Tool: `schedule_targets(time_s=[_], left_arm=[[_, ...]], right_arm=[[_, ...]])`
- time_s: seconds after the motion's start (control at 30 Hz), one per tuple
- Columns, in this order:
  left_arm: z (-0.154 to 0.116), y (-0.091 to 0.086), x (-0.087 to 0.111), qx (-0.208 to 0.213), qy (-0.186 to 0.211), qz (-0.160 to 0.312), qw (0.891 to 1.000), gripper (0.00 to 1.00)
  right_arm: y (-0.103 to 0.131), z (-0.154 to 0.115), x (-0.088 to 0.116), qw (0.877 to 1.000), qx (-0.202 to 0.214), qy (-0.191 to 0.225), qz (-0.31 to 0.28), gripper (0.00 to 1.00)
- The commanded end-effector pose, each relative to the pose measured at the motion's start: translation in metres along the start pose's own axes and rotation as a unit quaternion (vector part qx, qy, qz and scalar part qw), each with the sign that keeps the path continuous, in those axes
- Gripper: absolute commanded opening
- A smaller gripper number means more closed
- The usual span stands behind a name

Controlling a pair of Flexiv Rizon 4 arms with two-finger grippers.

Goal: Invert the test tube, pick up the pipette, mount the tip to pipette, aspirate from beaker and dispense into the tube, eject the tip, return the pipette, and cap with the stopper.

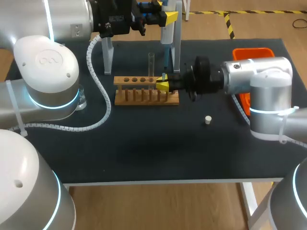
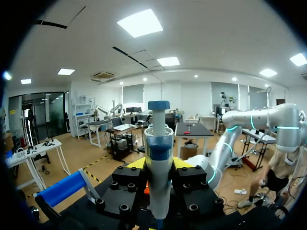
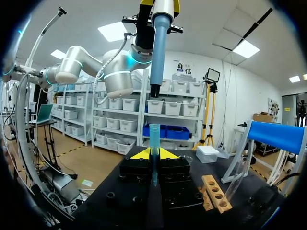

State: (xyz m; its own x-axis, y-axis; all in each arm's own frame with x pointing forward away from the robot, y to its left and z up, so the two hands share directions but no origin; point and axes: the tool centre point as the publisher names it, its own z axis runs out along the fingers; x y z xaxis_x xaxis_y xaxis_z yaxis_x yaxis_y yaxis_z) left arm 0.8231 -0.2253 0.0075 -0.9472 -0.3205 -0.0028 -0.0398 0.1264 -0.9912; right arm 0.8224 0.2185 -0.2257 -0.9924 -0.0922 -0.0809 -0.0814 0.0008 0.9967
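The left gripper [image 2: 158,164] is clamped on the pipette [image 2: 158,129] and holds it upright above the middle of the table's [image 1: 144,158] far edge. Below its nozzle, with a gap between, the right gripper [image 3: 154,154] pinches a blue pipette tip [image 3: 154,136] upright. This gripper is just beside the right end of the wooden tube rack [image 1: 146,91], which stands toward the far edge. A test tube [image 1: 151,64] stands upright in the rack. The white stopper [image 1: 207,120] lies right of centre. The beaker [image 1: 81,101] sits near the left edge, partly hidden by the left arm.
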Motion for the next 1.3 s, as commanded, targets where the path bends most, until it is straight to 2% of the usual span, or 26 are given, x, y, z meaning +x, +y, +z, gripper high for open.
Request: schedule_targets(time_s=[0.03, 1.3], left_arm=[[-0.001, -0.001, 0.0, 0.0, 0.001, 0.0, 1.0, 0.0], [-0.001, -0.001, 0.0, 0.0, 0.001, 0.0, 1.0, 0.0]], right_arm=[[0.003, -0.001, 0.0, 1.0, 0.0, -0.002, -0.001, 0.0], [0.02, -0.003, 0.001, 1.0, -0.007, -0.003, -0.013, 0.0]])
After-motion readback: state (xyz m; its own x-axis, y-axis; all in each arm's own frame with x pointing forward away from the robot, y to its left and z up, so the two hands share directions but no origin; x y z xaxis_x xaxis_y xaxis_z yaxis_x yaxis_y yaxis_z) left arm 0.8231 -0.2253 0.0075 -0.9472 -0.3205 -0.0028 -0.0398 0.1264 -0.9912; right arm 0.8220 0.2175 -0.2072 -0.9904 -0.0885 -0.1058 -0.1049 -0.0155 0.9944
